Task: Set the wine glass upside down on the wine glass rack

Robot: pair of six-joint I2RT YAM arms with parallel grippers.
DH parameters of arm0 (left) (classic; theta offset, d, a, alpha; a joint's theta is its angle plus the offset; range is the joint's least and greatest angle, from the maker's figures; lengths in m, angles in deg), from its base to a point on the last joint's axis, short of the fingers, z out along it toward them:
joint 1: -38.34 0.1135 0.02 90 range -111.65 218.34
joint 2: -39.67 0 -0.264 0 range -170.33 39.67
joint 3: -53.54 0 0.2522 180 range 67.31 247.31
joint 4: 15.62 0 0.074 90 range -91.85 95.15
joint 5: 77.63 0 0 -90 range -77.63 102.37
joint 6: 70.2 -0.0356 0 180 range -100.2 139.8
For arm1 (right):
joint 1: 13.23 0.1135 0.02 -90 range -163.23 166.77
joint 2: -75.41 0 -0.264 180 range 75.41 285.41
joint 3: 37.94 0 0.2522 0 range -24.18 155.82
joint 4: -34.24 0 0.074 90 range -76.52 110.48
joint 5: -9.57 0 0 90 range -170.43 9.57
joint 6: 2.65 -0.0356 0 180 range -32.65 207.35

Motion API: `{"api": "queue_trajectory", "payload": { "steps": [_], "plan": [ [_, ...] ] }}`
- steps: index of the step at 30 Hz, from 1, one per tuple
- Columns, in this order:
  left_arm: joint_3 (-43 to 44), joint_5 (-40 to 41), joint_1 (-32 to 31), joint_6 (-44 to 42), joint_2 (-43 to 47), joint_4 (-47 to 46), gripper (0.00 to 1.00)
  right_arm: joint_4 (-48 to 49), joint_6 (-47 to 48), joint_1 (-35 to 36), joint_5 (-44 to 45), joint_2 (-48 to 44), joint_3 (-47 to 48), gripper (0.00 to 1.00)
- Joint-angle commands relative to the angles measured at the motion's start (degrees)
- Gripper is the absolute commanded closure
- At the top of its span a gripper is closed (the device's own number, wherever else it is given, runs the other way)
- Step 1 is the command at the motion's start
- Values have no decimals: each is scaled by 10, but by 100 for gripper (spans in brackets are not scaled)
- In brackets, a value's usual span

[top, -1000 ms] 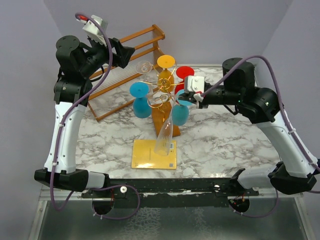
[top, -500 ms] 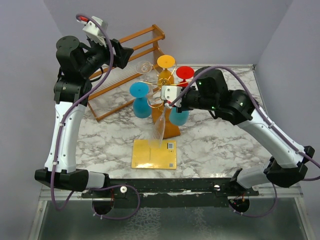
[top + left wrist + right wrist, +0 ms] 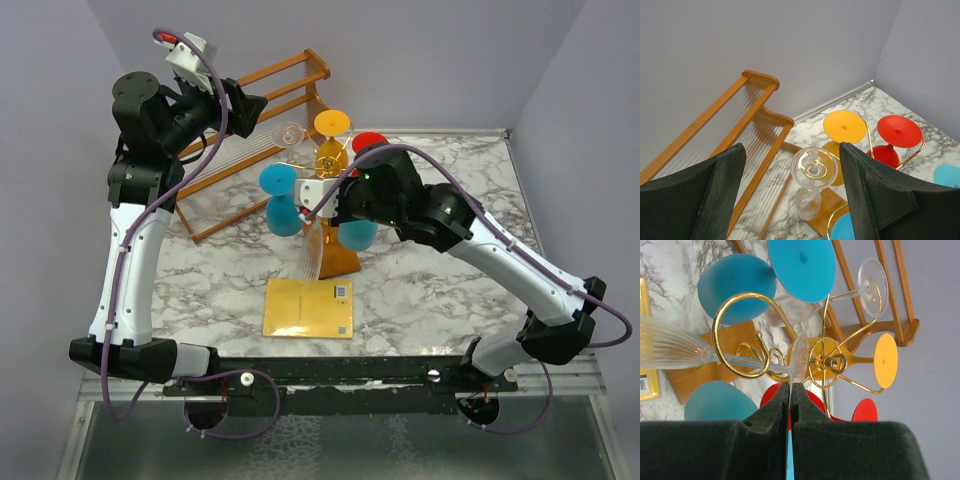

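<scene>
The wine glass [image 3: 308, 252] is clear and ribbed, and hangs tilted with its bowl down at the rack's front. My right gripper [image 3: 322, 196] is shut on the edge of its foot [image 3: 800, 356]. In the right wrist view, where the gripper [image 3: 790, 386] is at the bottom, the stem runs through a gold curled arm [image 3: 737, 335] and the bowl [image 3: 670, 347] points left. The wine glass rack [image 3: 330, 162] is gold wire on a brown wooden base [image 3: 340, 258]. My left gripper [image 3: 255, 105] is open and empty, high above the rack's back left [image 3: 791, 150].
Two blue glasses [image 3: 280, 196], a yellow one [image 3: 332, 124], a red one [image 3: 368, 143] and a clear one [image 3: 288, 132] hang upside down on the rack. A slatted wooden shelf [image 3: 245, 135] stands at the back left. A yellow square pad [image 3: 308, 308] lies in front of the rack.
My right arm has swung left with the glass, from the rack's right side to its front. The bowl has moved left and the stem now lies in a gold curl. The left arm is still.
</scene>
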Motion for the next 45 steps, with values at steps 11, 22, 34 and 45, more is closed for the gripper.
{"api": "queue_trajectory", "payload": {
  "steps": [11,22,34,45],
  "plan": [
    [2,0,3,-8,17,1,22,50,14,40,48,30,10,99],
    [-1,-1,3,-16,22,5,22,44,6,52,35,40,31,99],
    [-1,-1,3,-21,24,7,22,12,-4,59,-14,38,54,99],
    [5,1,3,-23,16,7,22,-4,6,59,-20,8,36,99]
  ]
}}
